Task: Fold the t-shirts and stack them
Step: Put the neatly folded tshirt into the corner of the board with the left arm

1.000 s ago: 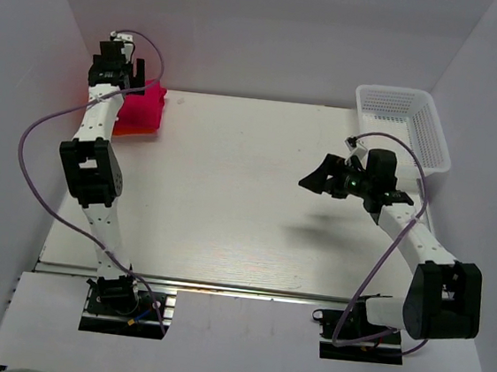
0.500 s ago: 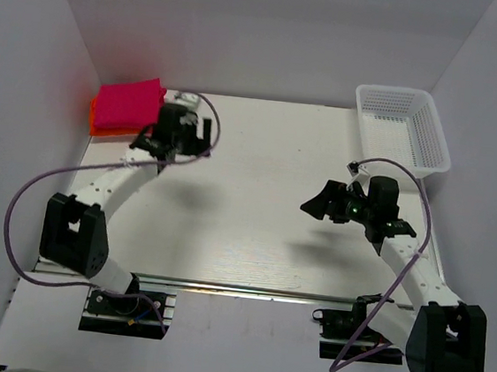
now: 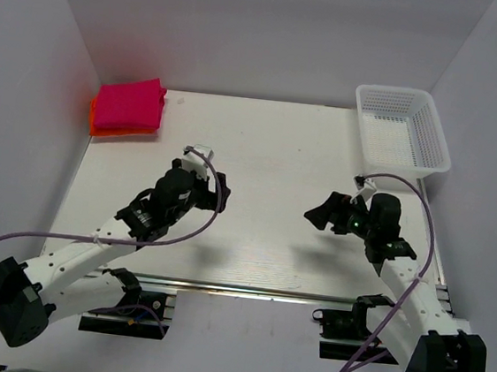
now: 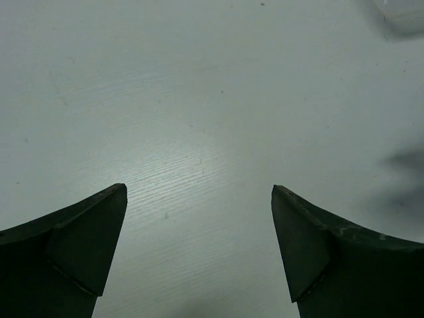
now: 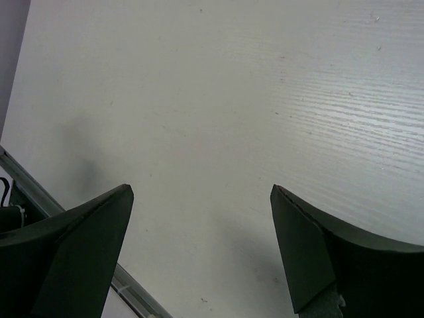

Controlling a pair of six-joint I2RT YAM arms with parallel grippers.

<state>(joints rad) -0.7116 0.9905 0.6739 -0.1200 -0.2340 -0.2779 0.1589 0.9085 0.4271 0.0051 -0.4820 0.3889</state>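
Observation:
The t-shirts lie stacked in the far left corner of the table: the magenta-pink one, folded, rests on the orange one, of which only an edge shows. My left gripper hovers open over bare table well to the right of the stack and nearer the front. In the left wrist view its fingers are wide apart with only tabletop between them. My right gripper is open over the right middle of the table. Nothing but bare wood shows between its fingers.
A white mesh basket stands in the far right corner with nothing in it. Purple cables loop off both arms. The table's metal front rail shows at the lower left of the right wrist view. White walls enclose the table on three sides.
The left arm has pulled away from the stack in the far left corner and swung back toward the near middle. The right arm has drawn back a little toward the front.

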